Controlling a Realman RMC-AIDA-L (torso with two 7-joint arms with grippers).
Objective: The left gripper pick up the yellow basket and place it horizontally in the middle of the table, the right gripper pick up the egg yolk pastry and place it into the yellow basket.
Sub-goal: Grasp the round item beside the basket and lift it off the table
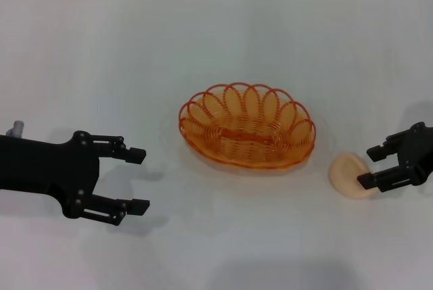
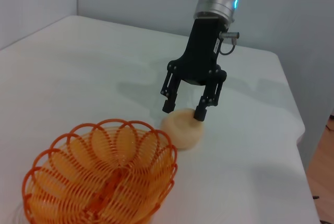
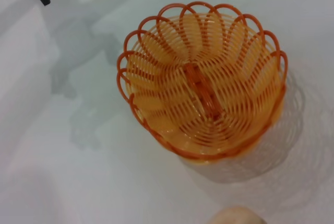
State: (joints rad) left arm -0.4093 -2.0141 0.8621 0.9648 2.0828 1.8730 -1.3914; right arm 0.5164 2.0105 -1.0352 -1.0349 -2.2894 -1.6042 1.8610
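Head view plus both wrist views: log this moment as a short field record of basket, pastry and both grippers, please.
yellow basket: upright at mid-table, long axis crosswise, empty
egg yolk pastry: on the table, to the robot's right of the basket, apart from it
right gripper: open, fingers at the pastry's right edge, not closed on it
left gripper: open, on the basket's left, clear of it, holding nothing
task stage: basket placed; pastry not yet lifted

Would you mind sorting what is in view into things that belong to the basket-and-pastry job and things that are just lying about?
Part of the job:
- yellow basket, mid-table, empty
- egg yolk pastry, on the table right of the basket
- right gripper, open, fingers at the pastry's right edge
- left gripper, open, left of the basket, apart from it

Lying about:
- nothing else visible
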